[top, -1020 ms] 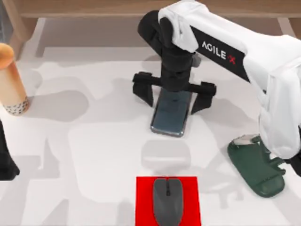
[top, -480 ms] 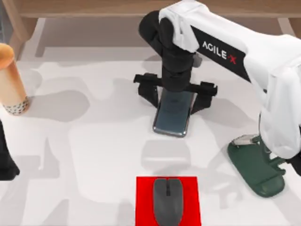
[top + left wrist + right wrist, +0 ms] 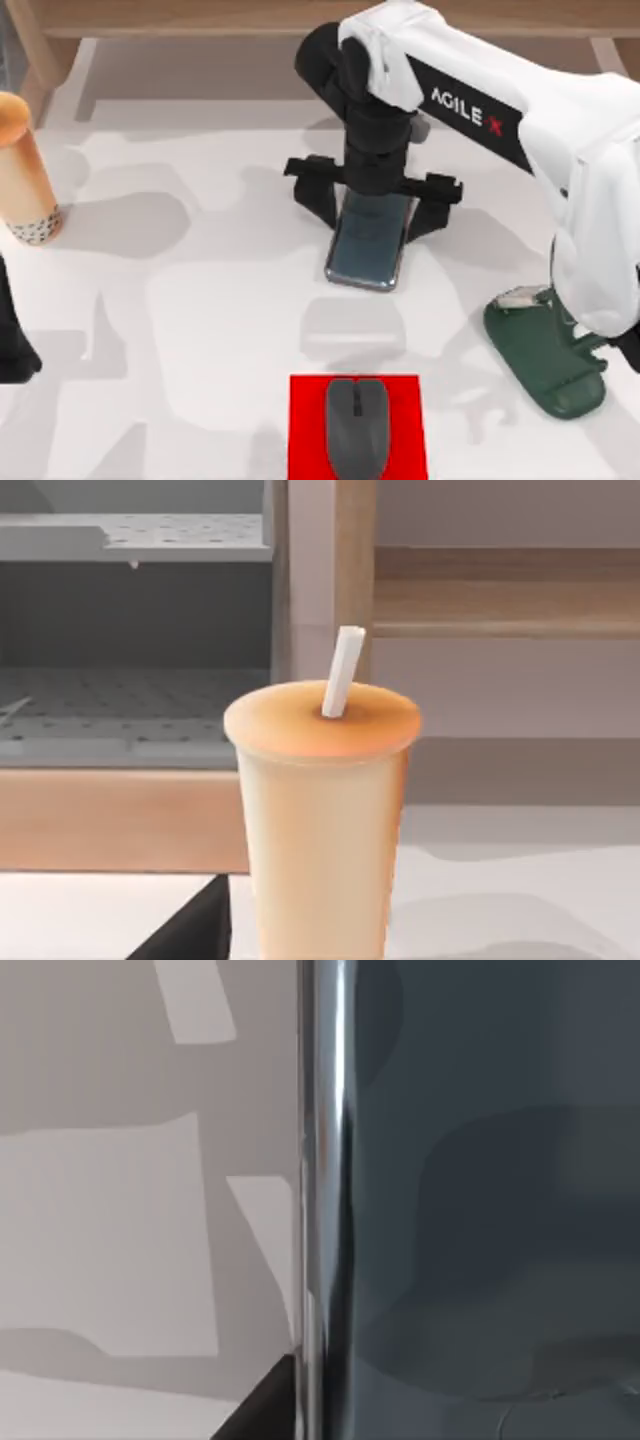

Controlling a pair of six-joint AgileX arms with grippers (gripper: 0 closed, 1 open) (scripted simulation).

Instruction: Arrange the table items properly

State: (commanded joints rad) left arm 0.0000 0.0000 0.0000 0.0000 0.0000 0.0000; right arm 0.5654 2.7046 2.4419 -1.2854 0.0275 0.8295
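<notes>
The right gripper (image 3: 372, 207) sits low over the phone (image 3: 367, 245) mid-tabletop (image 3: 200, 330), fingers closed on it, one on each side of the phone's far end. The mouse (image 3: 356, 425) rests on the red mat (image 3: 305, 430) at the near edge, with the green stand (image 3: 548, 365) off to the right. The cup (image 3: 22, 170) stands at the far left, and the left arm is parked by the left edge, can't tell its gripper state.

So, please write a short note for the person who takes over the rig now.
Right tool: closed, fingers either side of the phone's far end at table centre; gripping it.
Left arm: parked at the left edge.
Mouse: on the red pad, near edge, seems placed.
Cup: upright, far left, untouched.
Green stand: right side, holding nothing.
Left: lift the phone, probably move it to the stand; then the cup.
</notes>
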